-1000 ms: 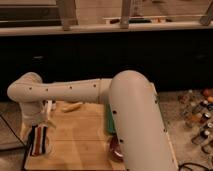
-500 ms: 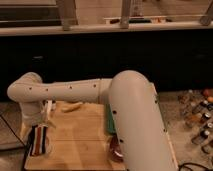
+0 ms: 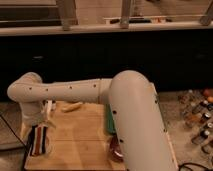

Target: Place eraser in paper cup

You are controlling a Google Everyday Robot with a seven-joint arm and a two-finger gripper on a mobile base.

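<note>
The gripper hangs low over the left end of the wooden table, pointing down, its fingers spread wide. Between and just below them stands a striped thing, dark, red-brown and white, which is probably the eraser; it sits upright at the table's front left corner, and whether the fingers touch it cannot be told. A pale rounded shape right under the stripes may be the paper cup, but the view there is too murky to be sure.

Above the gripper the wrist rises to a white elbow joint at the far left, and from there the robot arm runs level to the right into a thick white upper segment that fills the middle of the view.

Below the arm a pale yellowish object lies on the wood. Beside the big segment, a green item and a dark maroon bowl are partly hidden.
</note>
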